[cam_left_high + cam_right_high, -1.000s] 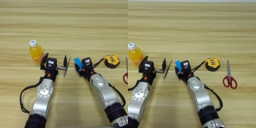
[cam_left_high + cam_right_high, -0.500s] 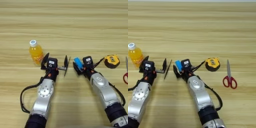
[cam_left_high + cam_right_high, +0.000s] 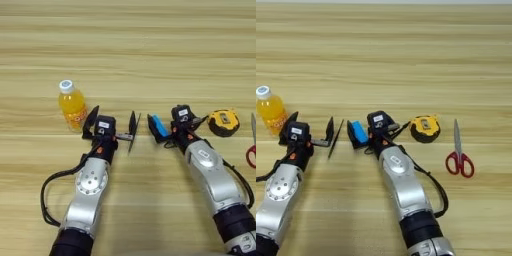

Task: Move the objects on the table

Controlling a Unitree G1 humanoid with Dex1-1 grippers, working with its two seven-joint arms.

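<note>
A small orange-juice bottle (image 3: 72, 105) with a white cap stands upright at the left of the wooden table (image 3: 150, 50). My left gripper (image 3: 112, 127) sits just right of the bottle, open, with nothing between its fingers. A thin dark stick (image 3: 336, 138) lies right beside the outer side of its right finger. My right gripper (image 3: 161, 131) is at the middle, open beside the small flat blue bar (image 3: 159, 125), which lies at a slant. The yellow-black tape measure (image 3: 223, 121) lies just right of that gripper's wrist.
Red-handled scissors (image 3: 459, 155) lie at the right, blades pointing away from me. Black cables loop beside both forearms near the bottom edge. Bare wood stretches across the whole far half of the table.
</note>
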